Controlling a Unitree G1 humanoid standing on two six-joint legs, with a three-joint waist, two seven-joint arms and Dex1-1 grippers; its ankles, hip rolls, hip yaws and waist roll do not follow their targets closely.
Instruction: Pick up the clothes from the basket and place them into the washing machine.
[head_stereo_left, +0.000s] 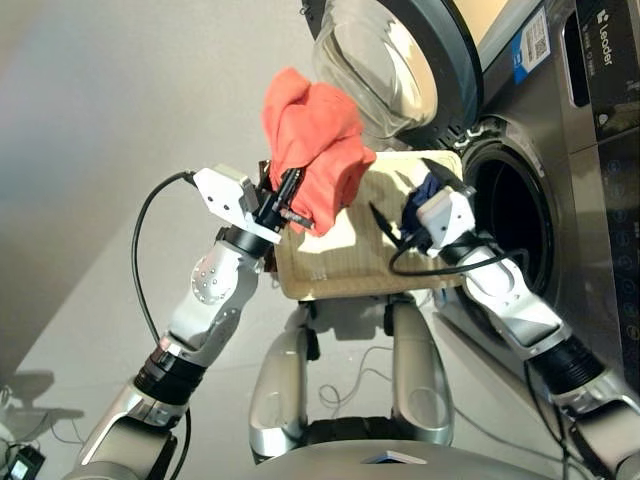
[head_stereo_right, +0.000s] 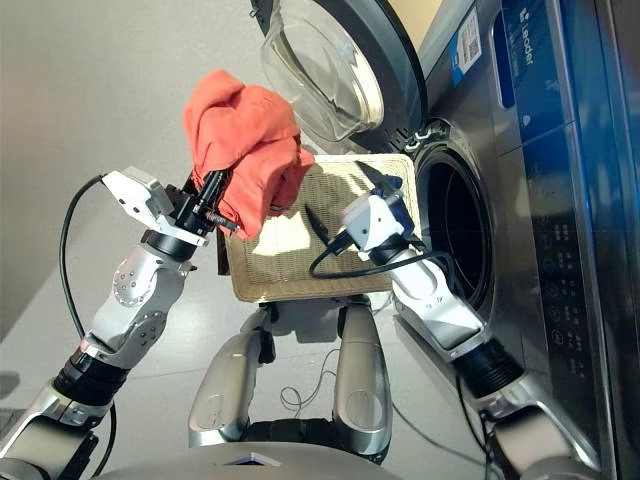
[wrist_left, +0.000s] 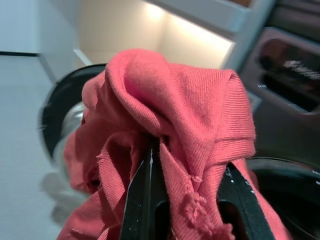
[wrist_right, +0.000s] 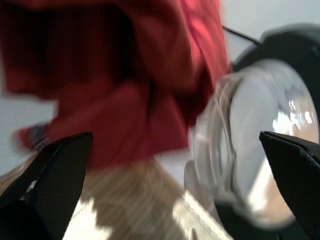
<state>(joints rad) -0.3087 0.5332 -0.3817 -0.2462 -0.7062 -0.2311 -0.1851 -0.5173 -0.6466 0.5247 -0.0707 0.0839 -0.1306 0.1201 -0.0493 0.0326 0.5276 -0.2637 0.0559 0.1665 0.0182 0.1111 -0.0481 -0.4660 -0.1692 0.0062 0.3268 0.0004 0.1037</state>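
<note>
Clothes are being moved to the washing machine (head_stereo_right: 520, 190): a red-orange garment (head_stereo_left: 312, 145) is held aloft in the left pincer (head_stereo_left: 288, 192), its two black fingers (wrist_left: 145, 197) clenched on a fold of the cloth, as is shown plainly in the left wrist view. The garment hangs above the far-left part of the cream wicker basket (head_stereo_left: 350, 262), just in front of the open glass door (head_stereo_right: 335, 65), and well short of the round opening of the drum (head_stereo_right: 455, 225). The right pincer (wrist_right: 165, 200) is seen released and empty in its own wrist view, its fingers spread wide. It is held over the right end of the basket, close beside the drum opening. A dark blue scrap (head_stereo_left: 422, 190) can be made out next to the right pincer, though whether it lies in the basket cannot be told. No black garment can be found in these views.

The step in hand is judged to be the carry, with the garment lifted clear but not yet delivered. For the next move, the open right pincer would need to be brought leftward to the garment, the cloth gripped over the basket, and only then let go by the left pincer.
</note>
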